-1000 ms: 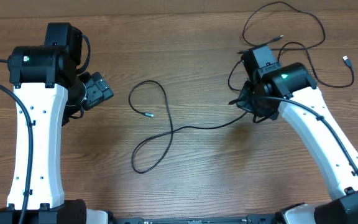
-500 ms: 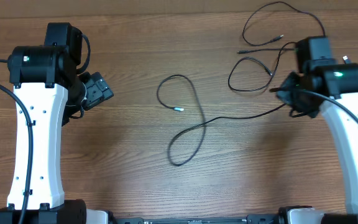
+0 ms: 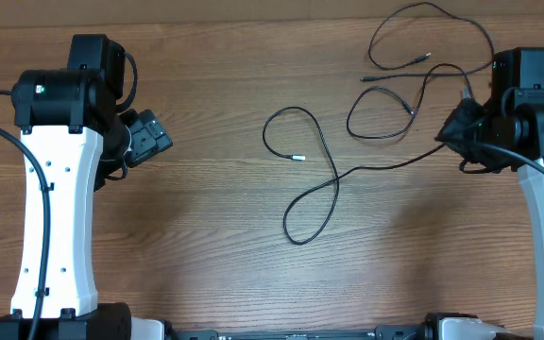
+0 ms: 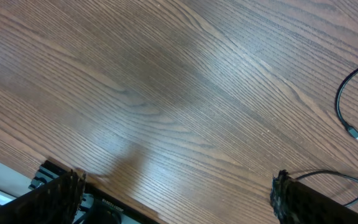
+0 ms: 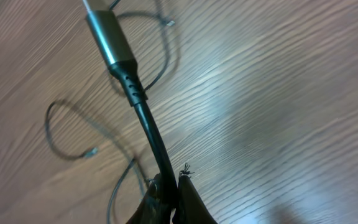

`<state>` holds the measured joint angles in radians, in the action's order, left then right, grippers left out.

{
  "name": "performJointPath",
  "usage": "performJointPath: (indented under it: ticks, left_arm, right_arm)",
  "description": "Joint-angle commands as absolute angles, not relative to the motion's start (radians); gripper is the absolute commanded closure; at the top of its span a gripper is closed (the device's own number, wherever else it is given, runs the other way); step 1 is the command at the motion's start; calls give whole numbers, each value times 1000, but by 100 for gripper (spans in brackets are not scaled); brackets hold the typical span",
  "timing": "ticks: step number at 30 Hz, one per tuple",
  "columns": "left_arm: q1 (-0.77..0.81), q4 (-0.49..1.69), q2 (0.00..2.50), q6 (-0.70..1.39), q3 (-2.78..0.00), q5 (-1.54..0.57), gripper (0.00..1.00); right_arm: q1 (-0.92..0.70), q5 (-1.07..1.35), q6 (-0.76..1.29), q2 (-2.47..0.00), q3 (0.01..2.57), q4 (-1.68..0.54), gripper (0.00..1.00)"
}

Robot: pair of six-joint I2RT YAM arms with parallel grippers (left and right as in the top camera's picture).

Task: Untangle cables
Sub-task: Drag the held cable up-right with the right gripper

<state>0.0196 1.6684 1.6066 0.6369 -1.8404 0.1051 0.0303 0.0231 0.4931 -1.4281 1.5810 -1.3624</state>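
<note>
The right gripper (image 3: 463, 132) had travelled right, dragging the cable (image 3: 334, 179) along, jaws clamped just behind its plug (image 5: 107, 28). Light, limp, best held near ends. The left gripper (image 3: 149, 139) stood wide and empty.

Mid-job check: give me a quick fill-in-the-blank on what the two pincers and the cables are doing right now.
The right pincer is shut on a thin black ___.
The left pincer is ___ and holds nothing.
In the overhead view, a loose cable tip lies on the table ___ the two arms.
Missing words: cable; open; between.
</note>
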Motion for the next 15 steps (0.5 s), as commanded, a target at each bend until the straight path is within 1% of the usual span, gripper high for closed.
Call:
performJointPath:
  ticks: [1,6,8,12,15]
  left_arm:
    - [20,1667,1608,632,-1836,104,0]
    - [20,1667,1608,632,-1836,104,1]
    - [20,1667,1608,632,-1836,104,0]
    - [20,1667,1608,632,-1836,104,0]
    - [20,1667,1608,632,-1836,104,1]
  right_arm:
    - [27,195,435,-1417,1605,-1360,96]
    - [26,440,294,-1417,1605,-1355,96]
    - [26,492,275,-1417,1605,-1357,96]
    - [27,460,280,-1417,1604,-1368,96]
    - [27,328,316,-1417,1604,-1389,96]
